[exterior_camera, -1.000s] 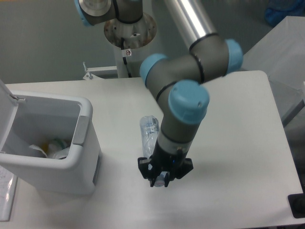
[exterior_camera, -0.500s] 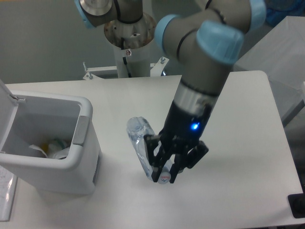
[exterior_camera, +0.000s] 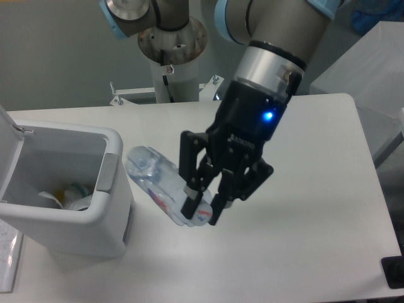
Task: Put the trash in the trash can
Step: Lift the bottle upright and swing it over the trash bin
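A crushed clear plastic bottle with a bluish tint and a red-and-blue label hangs tilted in the air above the table, its far end pointing toward the bin. My gripper is shut on the bottle's near, lower end. Left of it stands the trash can, a white bin with a grey front latch and its lid swung open at the far left. Inside the bin lies a crumpled white wrapper, partly hidden by the bin wall.
The arm's base column stands at the table's back edge. A grey surface sits beyond the table's right side, and a dark object shows at the lower right corner.
The gripper has lifted the bottle off the table and tilted it. The arm now sits higher and closer to the camera.
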You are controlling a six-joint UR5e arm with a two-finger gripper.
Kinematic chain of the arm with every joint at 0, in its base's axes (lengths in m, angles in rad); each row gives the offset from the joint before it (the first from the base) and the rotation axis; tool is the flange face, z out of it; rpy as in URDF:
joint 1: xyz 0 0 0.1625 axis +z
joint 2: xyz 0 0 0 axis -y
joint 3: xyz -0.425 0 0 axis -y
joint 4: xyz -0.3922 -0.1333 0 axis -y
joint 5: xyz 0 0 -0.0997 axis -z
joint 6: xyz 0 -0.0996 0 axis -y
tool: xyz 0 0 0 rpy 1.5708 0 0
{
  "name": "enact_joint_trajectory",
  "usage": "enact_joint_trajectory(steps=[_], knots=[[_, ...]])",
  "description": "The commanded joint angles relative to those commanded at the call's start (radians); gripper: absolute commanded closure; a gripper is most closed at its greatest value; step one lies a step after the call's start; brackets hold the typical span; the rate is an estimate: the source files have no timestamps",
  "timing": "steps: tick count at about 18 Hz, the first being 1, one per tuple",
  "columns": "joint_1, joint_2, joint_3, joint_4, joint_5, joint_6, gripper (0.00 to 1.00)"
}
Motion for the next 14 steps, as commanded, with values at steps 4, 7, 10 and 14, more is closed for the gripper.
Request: enact_joint_trajectory(steps=[4,7,10,14], knots=[[-0.043,-0.005,-0.005,0.012,-0.015,-0.037,1.0],[-0.089,-0.012,-0.023,0.037,-0.014,-0.037,1.0],[-0.121,-0.015,-0.055,0.048,-0.006,-0.034,1.0],[-0.155,-0.018,-0.093,0.064,-0.002,-0.016,1.0]])
